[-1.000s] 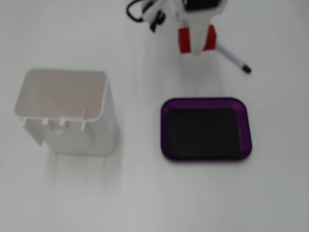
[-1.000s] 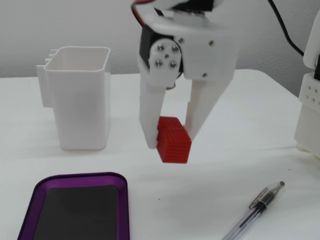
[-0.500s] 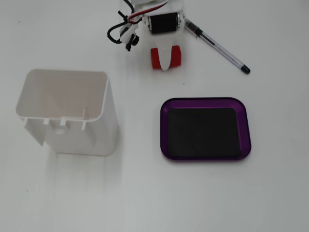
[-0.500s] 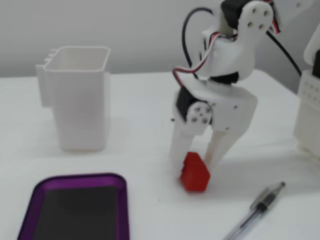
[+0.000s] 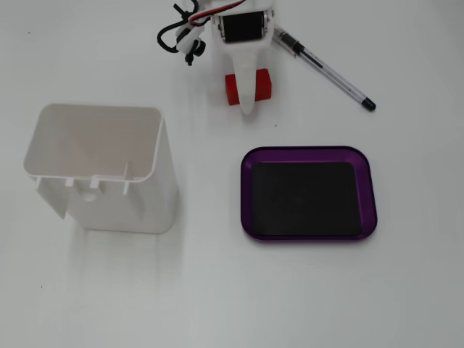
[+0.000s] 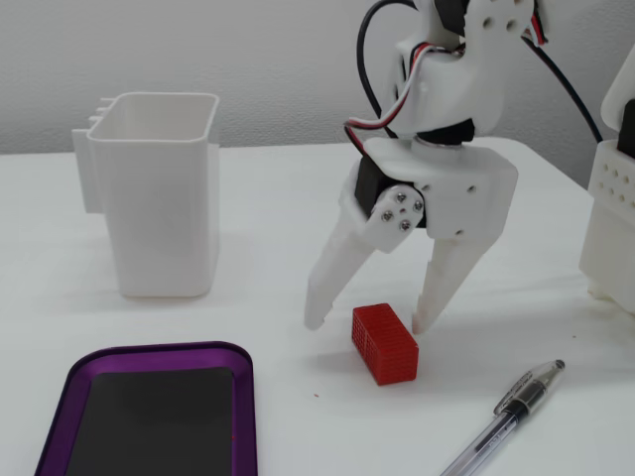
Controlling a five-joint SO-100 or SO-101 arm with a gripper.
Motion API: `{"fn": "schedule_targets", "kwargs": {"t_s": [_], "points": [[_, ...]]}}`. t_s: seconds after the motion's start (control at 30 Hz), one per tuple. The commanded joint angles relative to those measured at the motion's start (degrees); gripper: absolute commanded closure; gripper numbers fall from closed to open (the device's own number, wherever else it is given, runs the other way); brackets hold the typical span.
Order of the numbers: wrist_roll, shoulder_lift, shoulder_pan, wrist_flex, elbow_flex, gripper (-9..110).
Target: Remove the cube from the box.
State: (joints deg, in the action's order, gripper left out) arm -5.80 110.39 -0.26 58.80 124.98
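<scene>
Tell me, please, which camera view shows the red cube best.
The fixed view from table level shows the cube best: its whole body and ribbed faces are visible on the table, between the open fingers of the gripper. In the fixed view from above, a white finger covers the middle of the cube.

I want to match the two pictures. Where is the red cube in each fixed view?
A fixed view, from above: the cube lies on the table at top centre, partly hidden under a white finger, above the purple box.
A fixed view, from the side: the cube sits low, right of centre, between the open fingers.
Shared landmark: the pen beside the cube.
</scene>
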Motion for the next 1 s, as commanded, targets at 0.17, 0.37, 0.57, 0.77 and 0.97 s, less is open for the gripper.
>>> {"fn": "schedule_targets", "kwargs": {"t_s": [0.17,0.37,0.57,0.77,0.97], "points": [[1.1,18.0,-0.4,10.8,-8.3,71],[1.0,38.9,0.5,12.1,2.3,71],[1.9,57.7,0.5,12.1,23.2,71],[1.8,73.7,0.7,12.1,40.8,71],[1.8,85.5,2.4,13.1,48.1,74]]}}
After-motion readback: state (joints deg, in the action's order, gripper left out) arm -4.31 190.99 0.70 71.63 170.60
